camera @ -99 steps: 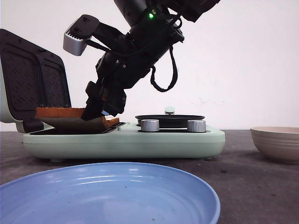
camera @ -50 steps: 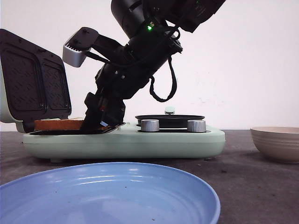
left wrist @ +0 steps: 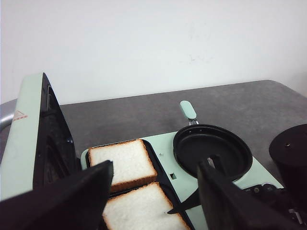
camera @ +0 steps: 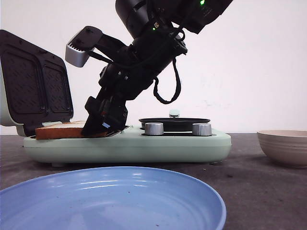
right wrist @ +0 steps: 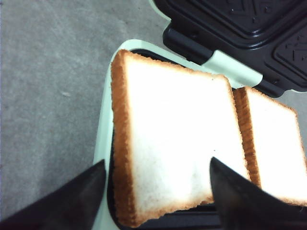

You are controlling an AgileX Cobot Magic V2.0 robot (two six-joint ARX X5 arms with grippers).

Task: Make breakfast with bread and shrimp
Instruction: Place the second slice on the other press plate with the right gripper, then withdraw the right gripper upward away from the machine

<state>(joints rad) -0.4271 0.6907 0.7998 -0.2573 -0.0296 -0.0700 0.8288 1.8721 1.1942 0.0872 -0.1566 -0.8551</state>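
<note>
Since a moment ago the bread (right wrist: pixel 177 139) has gone down flat onto the sandwich maker (camera: pixel 144 143) plate, beside the second slice (right wrist: pixel 273 153). Right gripper (right wrist: pixel 156 189) stands open, holding nothing; it should lift straight up, without dragging the slice.

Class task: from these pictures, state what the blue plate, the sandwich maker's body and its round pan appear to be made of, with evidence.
Blue plate: probably glazed ceramic or melamine; glossy surface with soft reflections and concentric ridges.
Sandwich maker: body looks like moulded plastic, satin mint green, smooth rounded edges.
Round pan: likely metal with black non-stick coating, matte and dark; uncertain from looks alone.
</note>
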